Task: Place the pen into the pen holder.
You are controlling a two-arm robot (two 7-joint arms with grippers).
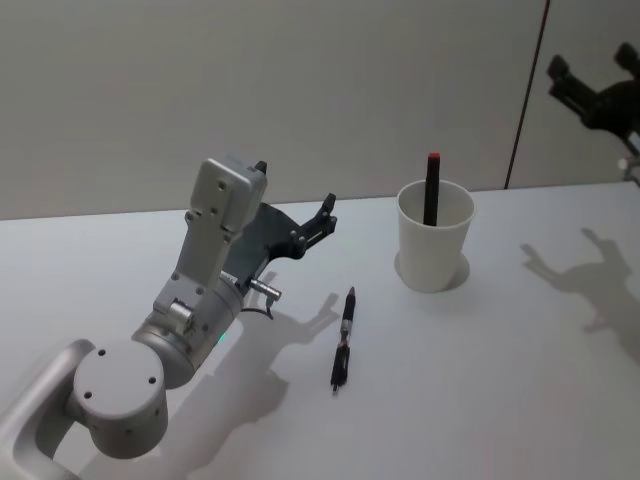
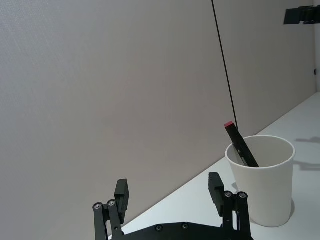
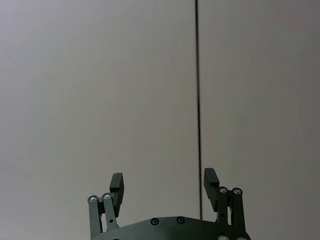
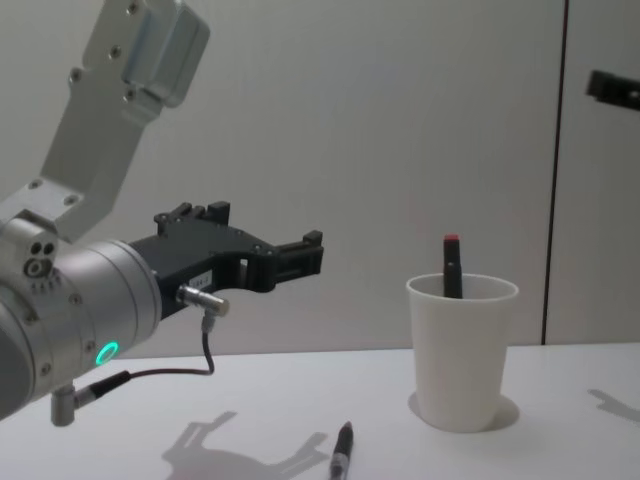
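Left arm [image 1: 212, 235] bent at the elbow and stretched forward over the table [image 1: 520, 400], built of rounded silver-grey links. Left gripper [image 4: 305, 252] level in the air, well to the left of the cup [image 1: 432, 250] and about as high as its rim, aimed at the plain wall [image 1: 300, 80] behind the cup. Black fingers spread wide apart, with nothing between them and touching nothing. Right gripper [image 3: 163, 179] high up, to the right of the cup and far above it, fingers likewise parted and empty.

Pen [image 1: 343, 340] flat on the table, left of the cup and nearer the robot, clear of the cup. Slim black barrel with a silvery band near the middle, one end toward the wall and the other toward the robot.

Cup upright, made of white paper with a rolled rim, narrowing a little toward the base. Inside the cup a second pen [image 1: 432, 190], black with a red top, leaning, its upper end well above the rim. Table smooth, white and matte.
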